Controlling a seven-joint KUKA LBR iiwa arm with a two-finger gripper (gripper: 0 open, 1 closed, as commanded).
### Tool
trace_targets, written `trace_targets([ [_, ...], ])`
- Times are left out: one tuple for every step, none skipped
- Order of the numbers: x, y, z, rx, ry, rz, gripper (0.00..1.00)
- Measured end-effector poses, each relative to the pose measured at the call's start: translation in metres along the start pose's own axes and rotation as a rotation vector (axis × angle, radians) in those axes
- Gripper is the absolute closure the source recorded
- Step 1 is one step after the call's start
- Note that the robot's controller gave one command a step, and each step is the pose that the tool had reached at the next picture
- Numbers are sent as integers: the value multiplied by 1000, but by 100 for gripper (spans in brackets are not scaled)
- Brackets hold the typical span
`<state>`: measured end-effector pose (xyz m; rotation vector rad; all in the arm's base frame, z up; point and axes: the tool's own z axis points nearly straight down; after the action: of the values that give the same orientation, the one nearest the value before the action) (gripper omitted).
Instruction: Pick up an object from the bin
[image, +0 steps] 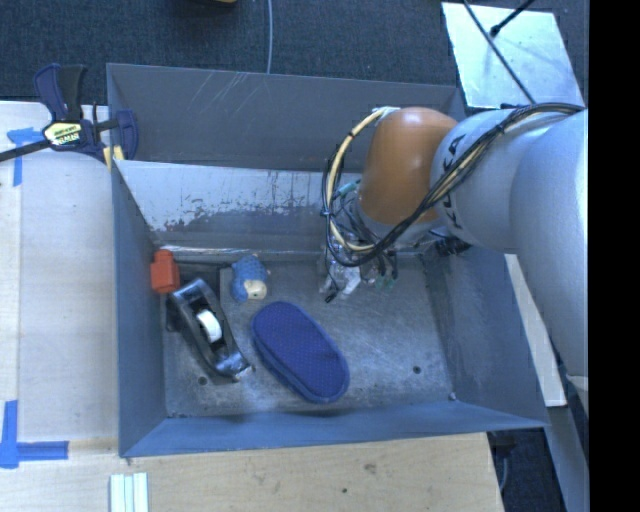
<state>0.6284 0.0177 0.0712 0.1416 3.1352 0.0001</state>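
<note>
Blue cloth covered an oval case (298, 352), which was found lying flat nearest the front wall of the grey metal bin (300, 435), a little left of the middle of the floor. Just to its left a black tape dispenser (205, 330) with a white roll was laid aslant, its lower end close to the case's left edge; whether the two touched could not be told. Further back, a small blue thing with a cream end (247, 277) was set near the foot of the back wall, beyond the case's upper end and apart from it. An orange block (163, 270) was seen towards the back left corner, just beside the dispenser's upper end.

At much the same depth but further right, the gripper (338, 287) was held low over bare floor close to the back wall. The small blue thing was nearest on its left, and the case lay nearer the front; it was apart from both. Much of it was hidden by the wrist's orange cover (405, 165) and looped cables (345, 190), so whether it was open or closed, and what if anything it had hold of, could not be told.
</note>
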Motion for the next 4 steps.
trace_targets([
  [14, -75, -4, 4, 2, 89, 100],
  [63, -152, 1, 4, 5, 74, 100],
  [73, -170, -51, 3, -5, 88, 100],
  [112, -184, -109, 3, -4, -359, 100],
])
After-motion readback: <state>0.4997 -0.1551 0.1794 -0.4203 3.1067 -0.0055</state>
